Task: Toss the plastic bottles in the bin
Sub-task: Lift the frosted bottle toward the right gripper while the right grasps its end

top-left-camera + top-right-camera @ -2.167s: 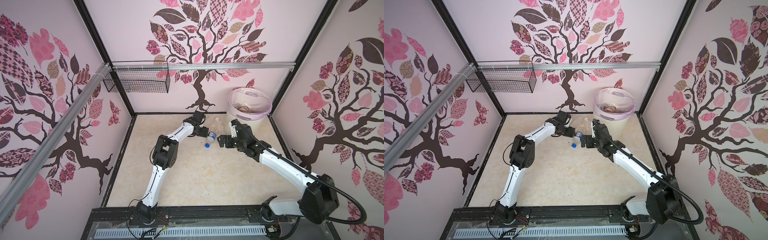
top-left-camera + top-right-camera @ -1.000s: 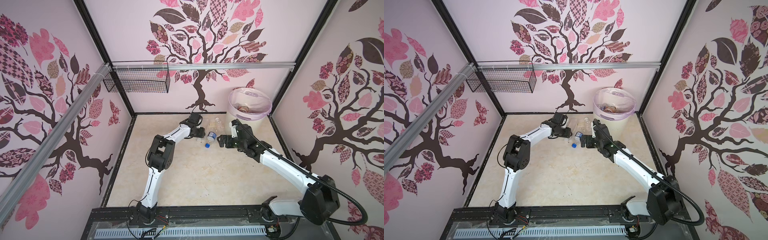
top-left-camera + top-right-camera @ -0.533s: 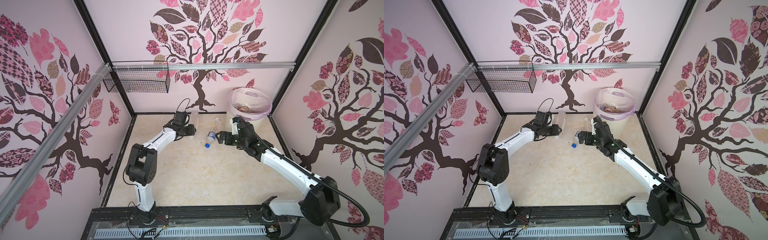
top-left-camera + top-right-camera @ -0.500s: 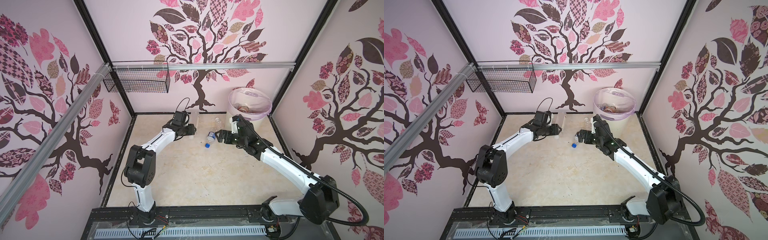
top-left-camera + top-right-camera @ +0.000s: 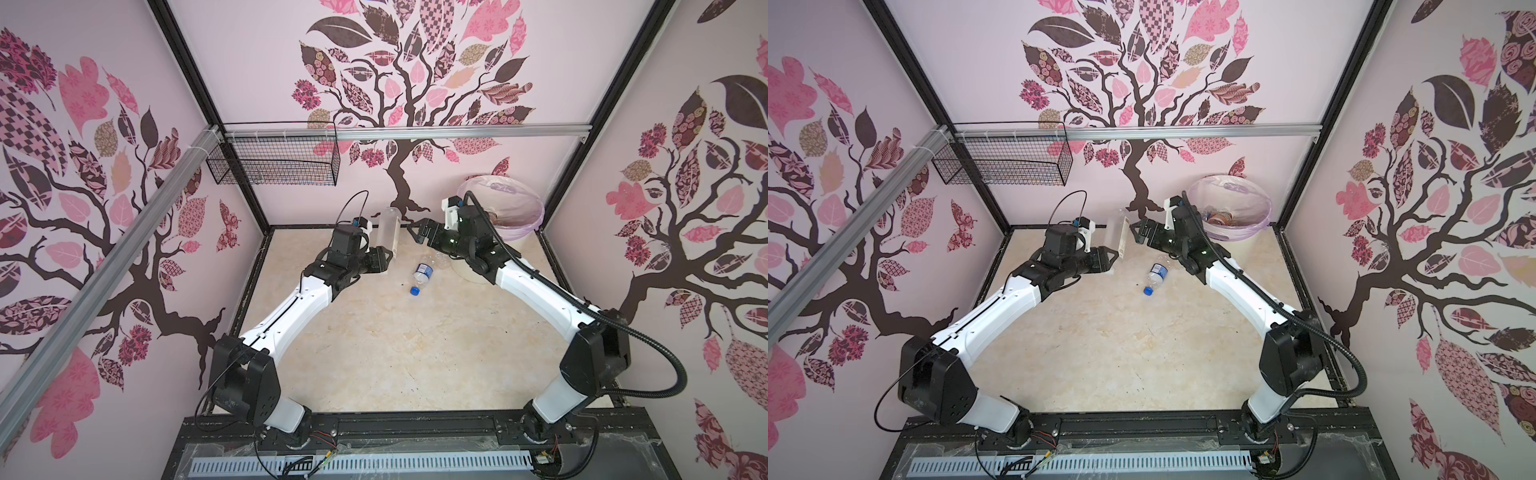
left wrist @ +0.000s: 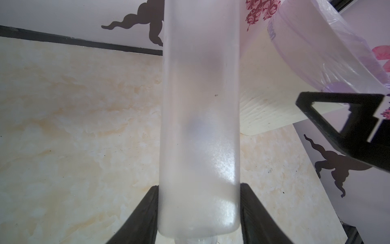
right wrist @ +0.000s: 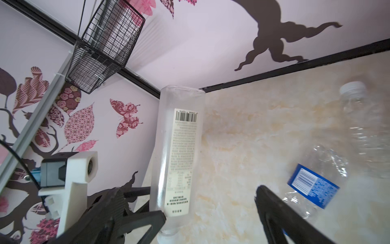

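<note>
left gripper (image 5: 385, 261): clamped on frosted bottle (image 5: 389, 230), neck end down
right gripper (image 5: 415, 232): jaws wide, empty, just beside frosted bottle
blue-capped bottle (image 5: 422, 274): floor, near right gripper
bin (image 5: 528, 187): behind right gripper

I am two arms of glossy white shell links (image 5: 286, 316) joined by chunky black motor housings (image 5: 245, 382), both bolted to a black rail (image 5: 415, 426) at six o'clock. A ribbed black cable hose (image 5: 680, 370) loops off my right side at four o'clock, and a thin black wire (image 5: 360, 192) arcs above my left wrist. That wrist wears a white camera bracket (image 7: 71, 169). My fingers (image 6: 145, 215) are black, open triangular frames.
</note>
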